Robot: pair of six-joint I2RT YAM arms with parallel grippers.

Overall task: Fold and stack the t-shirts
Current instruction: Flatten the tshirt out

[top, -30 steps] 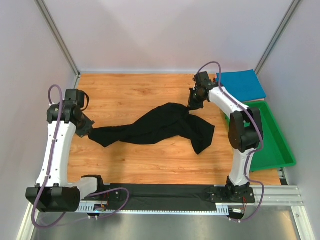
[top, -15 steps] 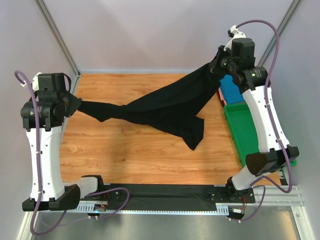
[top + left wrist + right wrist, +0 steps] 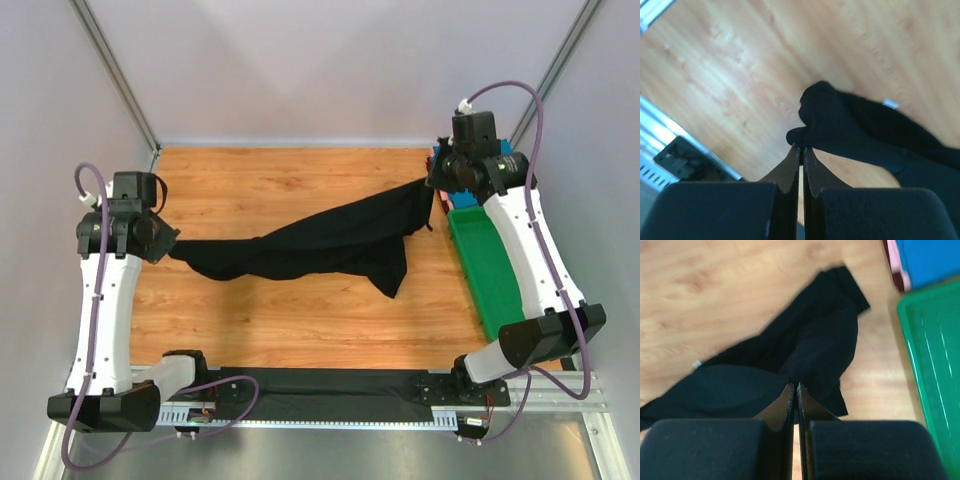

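Your left gripper (image 3: 172, 248) pinches the large black cloth t-shirt (image 3: 330, 240) at centre-left of the frame; your right gripper (image 3: 432, 186) pinches its other end at upper right, cloth sagging between

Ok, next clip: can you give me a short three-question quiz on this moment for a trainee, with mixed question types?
1. True or false: the black t-shirt is stretched between the arms, with the left jaws shut on one end and the right jaws shut on the other.
2. Where is the green tray?
A) at the left side of the table
B) at the table's right side
C) mid-table, under the shirt
3. Fill in: in the right wrist view, the flat cloth past the tray's end is ___ in colour.

Key: 1 true; 2 B; 3 blue.
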